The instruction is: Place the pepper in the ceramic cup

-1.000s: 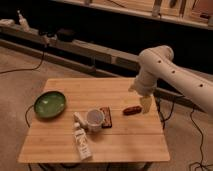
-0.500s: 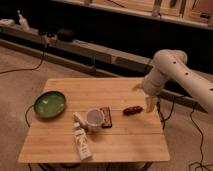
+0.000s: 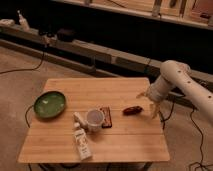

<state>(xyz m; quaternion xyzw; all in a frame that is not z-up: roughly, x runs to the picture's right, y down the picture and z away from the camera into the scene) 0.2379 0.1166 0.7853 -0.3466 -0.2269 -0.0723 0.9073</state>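
The pepper (image 3: 132, 110) lay on the table (image 3: 100, 90), between the cup (image 3: 95, 119) and the gripper (image 3: 152, 107), just beside the latter. The gripper hung over the table's edge, pointing down from the bent arm (image 3: 182, 85), fingers spread and empty.

Your gripper (image 3: 152, 109) hangs, jaws apart, at the table's (image 3: 100, 90) three o'clock edge. The pepper (image 3: 131, 110) lies just beside it, at nine o'clock.

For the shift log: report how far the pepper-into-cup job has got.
Done: nothing yet; the pepper lies on the wooden table, right of the ceramic cup and apart from it. In hand: the gripper hangs open at the table's right edge, just right of the pepper, holding nothing. Left: grasp the pepper, carry it over, release it into the cup.
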